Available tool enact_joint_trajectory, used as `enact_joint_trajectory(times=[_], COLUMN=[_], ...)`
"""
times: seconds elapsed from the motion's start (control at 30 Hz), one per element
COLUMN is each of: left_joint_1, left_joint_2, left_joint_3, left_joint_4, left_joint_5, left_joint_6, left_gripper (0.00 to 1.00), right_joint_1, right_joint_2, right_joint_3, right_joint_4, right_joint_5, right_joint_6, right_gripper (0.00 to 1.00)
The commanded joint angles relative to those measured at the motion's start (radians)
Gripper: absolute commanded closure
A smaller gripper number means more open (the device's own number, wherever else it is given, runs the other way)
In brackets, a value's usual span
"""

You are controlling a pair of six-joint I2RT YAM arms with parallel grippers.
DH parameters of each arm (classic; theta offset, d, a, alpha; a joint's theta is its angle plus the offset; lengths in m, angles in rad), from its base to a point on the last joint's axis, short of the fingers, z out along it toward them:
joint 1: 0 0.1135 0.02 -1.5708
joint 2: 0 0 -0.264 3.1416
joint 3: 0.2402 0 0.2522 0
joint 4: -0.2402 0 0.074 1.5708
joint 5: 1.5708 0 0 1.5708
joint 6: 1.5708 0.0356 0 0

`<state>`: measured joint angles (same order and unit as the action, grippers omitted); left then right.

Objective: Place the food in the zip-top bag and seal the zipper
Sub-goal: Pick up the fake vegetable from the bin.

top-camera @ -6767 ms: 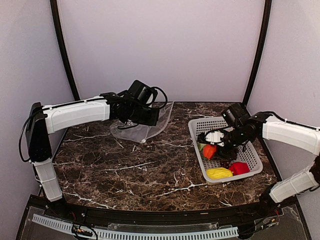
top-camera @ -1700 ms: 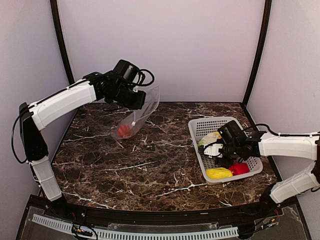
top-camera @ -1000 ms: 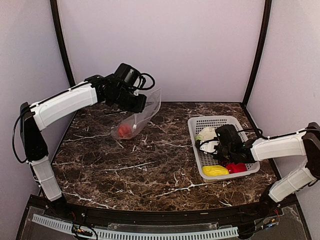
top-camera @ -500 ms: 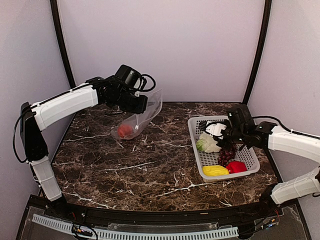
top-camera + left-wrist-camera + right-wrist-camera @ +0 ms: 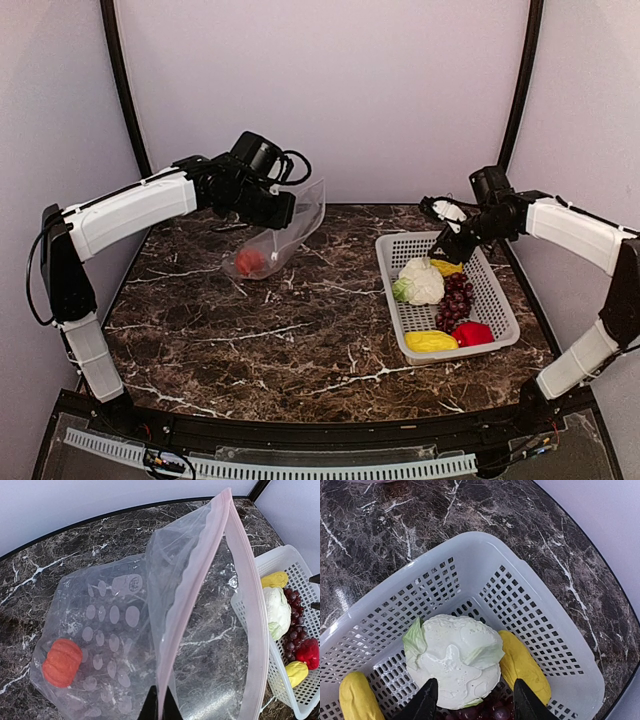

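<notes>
The zip-top bag (image 5: 287, 228) is hanging at about ten o'clock over the desk (image 5: 300, 330), with its lower end sagging down to the marble. Its mouth is gaping toward three o'clock. The orange pumpkin (image 5: 62, 662) is lying inside it, in the bottom corner. The zipper (image 5: 192, 587) is standing unsealed, its two pinkish lips spread well apart. The left gripper (image 5: 160, 706) is holding the bag up, its jaws pinching one zipper lip tight.

At three o'clock the white basket (image 5: 386, 272) is sitting on the desk and holding the other food. The cauliflower (image 5: 422, 282) is lying at its nine o'clock side. One yellow piece (image 5: 447, 267) is touching the cauliflower at the twelve o'clock end. The grape bunch (image 5: 455, 300) is lying in the middle. The red pepper (image 5: 472, 333) and the second yellow piece (image 5: 432, 342) are resting at the six o'clock end.

The right gripper (image 5: 472, 702) is hovering above the basket's twelve o'clock end, over the cauliflower. Its jaws are standing apart and gripping nothing.
</notes>
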<state>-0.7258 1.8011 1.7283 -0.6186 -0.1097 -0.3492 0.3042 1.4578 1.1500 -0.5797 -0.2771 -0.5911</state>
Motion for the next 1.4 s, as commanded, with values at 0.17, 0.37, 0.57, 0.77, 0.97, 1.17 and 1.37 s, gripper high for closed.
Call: enact_joint_trajectory(times=[0.17, 0.37, 0.57, 0.77, 0.97, 1.17, 1.37], left_joint_1=[0.002, 0.002, 0.003, 0.004, 0.008, 0.010, 0.009], left_joint_2=[-0.026, -0.029, -0.028, -0.028, -0.028, -0.027, -0.029], left_joint_3=[-0.036, -0.042, -0.044, -0.052, -0.067, -0.073, -0.075], left_joint_4=[0.007, -0.001, 0.001, 0.002, 0.009, 0.025, 0.028], left_joint_5=[0.017, 0.033, 0.040, 0.047, 0.051, 0.069, 0.081], left_joint_6=[0.010, 0.012, 0.021, 0.029, 0.036, 0.031, 0.026], left_gripper=[0.99, 0.99, 0.99, 0.99, 0.99, 0.99, 0.99], right_joint_1=[-0.111, -0.163, -0.189, -0.189, -0.176, -0.175, -0.175], right_joint_2=[0.218, 0.336, 0.462, 0.569, 0.599, 0.567, 0.477], right_joint_3=[0.198, 0.275, 0.358, 0.408, 0.380, 0.325, 0.288], right_joint_4=[-0.234, -0.256, -0.333, -0.443, -0.473, -0.439, -0.410], right_joint_5=[-0.314, -0.337, -0.388, -0.473, -0.437, -0.433, -0.449], right_joint_6=[-0.002, -0.005, -0.064, -0.133, -0.153, -0.128, -0.101], right_gripper=[0.38, 0.29, 0.27, 0.27, 0.19, 0.25, 0.58])
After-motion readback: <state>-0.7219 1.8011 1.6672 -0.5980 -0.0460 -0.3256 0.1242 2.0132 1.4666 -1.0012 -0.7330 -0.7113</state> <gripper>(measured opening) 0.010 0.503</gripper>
